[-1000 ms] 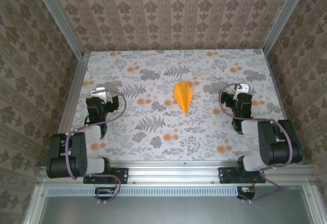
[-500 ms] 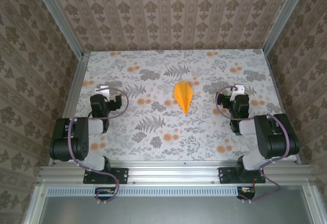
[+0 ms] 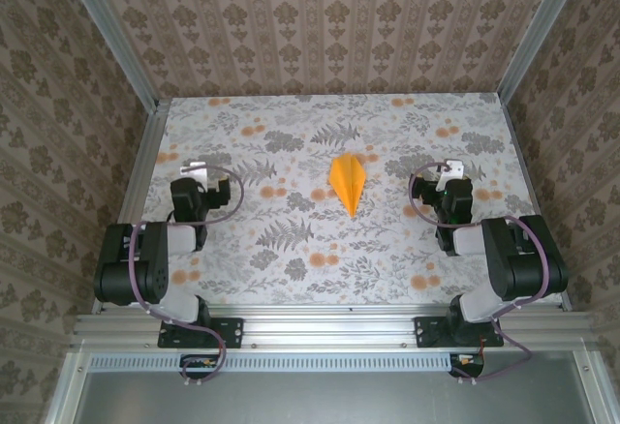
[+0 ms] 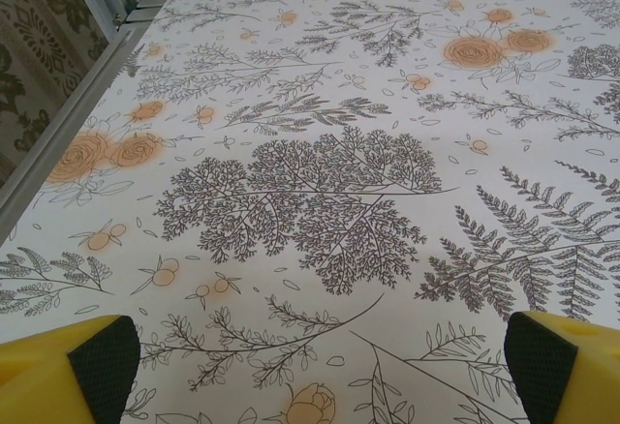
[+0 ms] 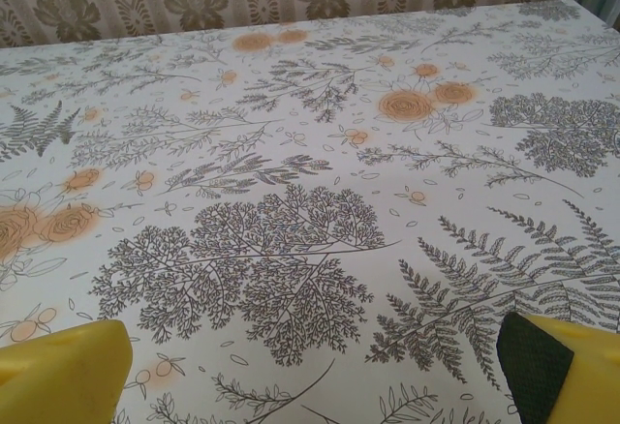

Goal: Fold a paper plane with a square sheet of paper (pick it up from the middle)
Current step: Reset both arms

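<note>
The plane point(image 3: 348, 183) lay flat near the table's point(image 3: 291, 259) middle with its point toward the near edge, seemingly creased lengthwise. It was well apart from the left gripper point(image 3: 197, 171) and right gripper point(image 3: 451, 169), which sat by the side edges, jaws spread and empty. Between them lay only flower prints point(image 3: 325, 260).

Soft, even light lies over the table point(image 3: 291, 143), whose white cover is printed with grey ferns and orange flowers. Brown damask wallpaper covers the far wall point(image 3: 329, 17), the left wall point(image 3: 48, 153) and the right wall point(image 3: 581, 134). Aluminium posts point(image 3: 111, 32) slant up from the far corners. Along the near edge runs a metal rail point(image 3: 329, 327), and nearer still lies a grey panel point(image 3: 329, 400).
</note>
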